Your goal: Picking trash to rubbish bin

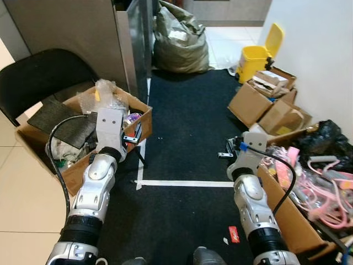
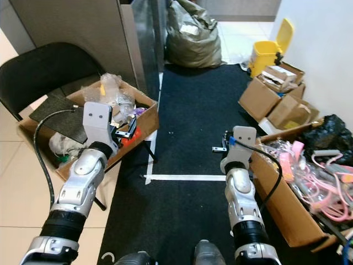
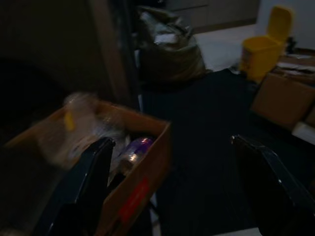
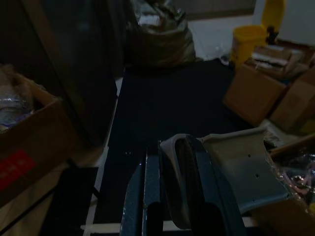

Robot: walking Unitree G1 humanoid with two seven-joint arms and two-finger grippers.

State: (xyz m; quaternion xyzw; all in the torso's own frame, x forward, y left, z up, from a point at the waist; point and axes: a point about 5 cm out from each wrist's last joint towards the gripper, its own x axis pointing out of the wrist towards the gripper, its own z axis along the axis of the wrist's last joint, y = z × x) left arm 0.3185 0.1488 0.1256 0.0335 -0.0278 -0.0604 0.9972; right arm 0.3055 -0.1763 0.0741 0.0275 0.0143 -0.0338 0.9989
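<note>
While the right gripper (image 4: 167,196) is clamped on a pale plastic scrap (image 4: 231,162), the left gripper (image 3: 172,187) gapes empty; the yellow bin (image 1: 255,58) stands well ahead, so delivery remains outstanding.

Your left wrist view is dark, the clear plastic (image 3: 81,123) in the cardboard box (image 3: 142,182) blurred; the pale scrap (image 4: 231,167) in the right gripper (image 4: 172,196) you can't identify.

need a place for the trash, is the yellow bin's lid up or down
Up: the yellow bin has its lid raised above the tub.
</note>
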